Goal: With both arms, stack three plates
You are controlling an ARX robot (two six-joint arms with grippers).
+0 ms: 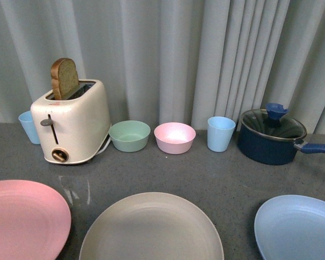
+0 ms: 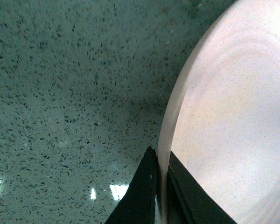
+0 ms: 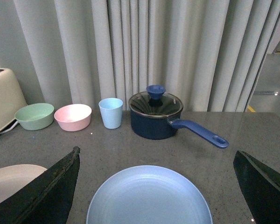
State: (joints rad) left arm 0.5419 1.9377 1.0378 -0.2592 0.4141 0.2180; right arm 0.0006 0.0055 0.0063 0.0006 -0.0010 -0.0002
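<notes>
Three plates lie along the near edge of the grey counter: the pink plate (image 1: pixel 21 219) at left, the beige-grey plate (image 1: pixel 151 227) in the middle, the light blue plate (image 1: pixel 298 227) at right. Neither arm shows in the front view. In the left wrist view my left gripper (image 2: pixel 161 161) is shut on the rim of the pink plate (image 2: pixel 233 116), one black finger on each side. In the right wrist view my right gripper (image 3: pixel 156 158) is open wide, its fingers (image 3: pixel 51 186) either side of the light blue plate (image 3: pixel 149 198); the beige-grey plate's edge (image 3: pixel 9 179) shows beside it.
Along the back by the curtain stand a light blue cup (image 1: pixel 28 127), a cream toaster (image 1: pixel 73 122) with a bread slice (image 1: pixel 65 78), a green bowl (image 1: pixel 130 135), a pink bowl (image 1: pixel 175 137), another light blue cup (image 1: pixel 220 133) and a dark blue lidded saucepan (image 1: pixel 271 135).
</notes>
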